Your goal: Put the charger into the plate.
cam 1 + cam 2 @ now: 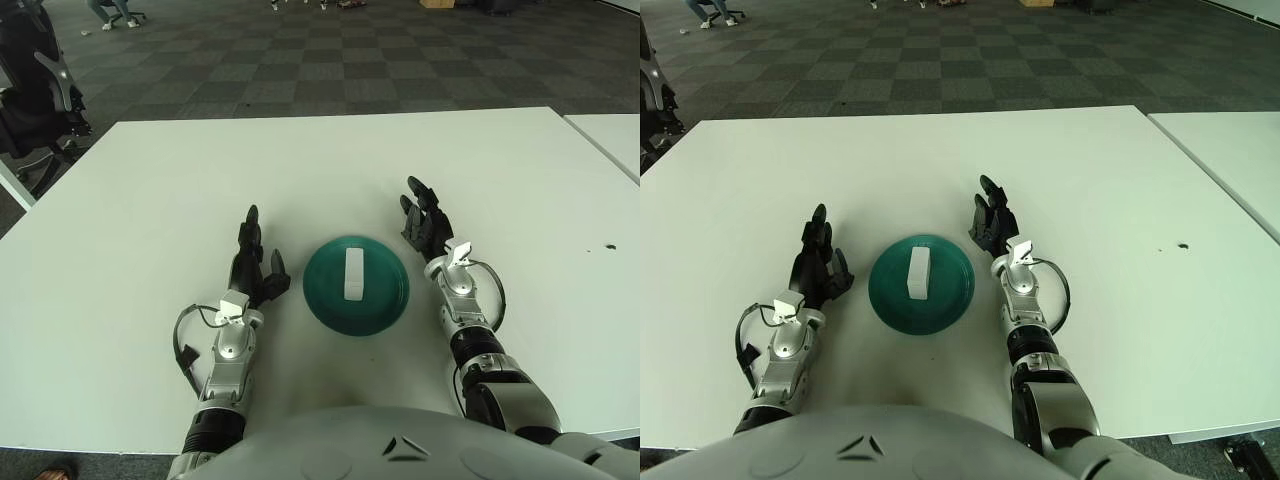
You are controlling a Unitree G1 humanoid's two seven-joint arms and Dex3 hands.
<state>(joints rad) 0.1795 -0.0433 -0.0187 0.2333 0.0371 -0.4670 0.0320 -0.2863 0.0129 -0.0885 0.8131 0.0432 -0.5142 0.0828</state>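
A white charger (353, 274) lies inside the green plate (325, 293) on the white table, near its front middle. My left hand (254, 258) shows just left of the plate, fingers stretched out and holding nothing. My right hand (423, 220) shows just right of the plate, fingers spread and holding nothing. Neither hand touches the plate or the charger.
The white table (150, 200) stretches wide around the plate. A second white table (610, 140) stands at the right. A black office chair (35, 100) stands off the table's far left corner. A small dark speck (610, 246) marks the table at the right.
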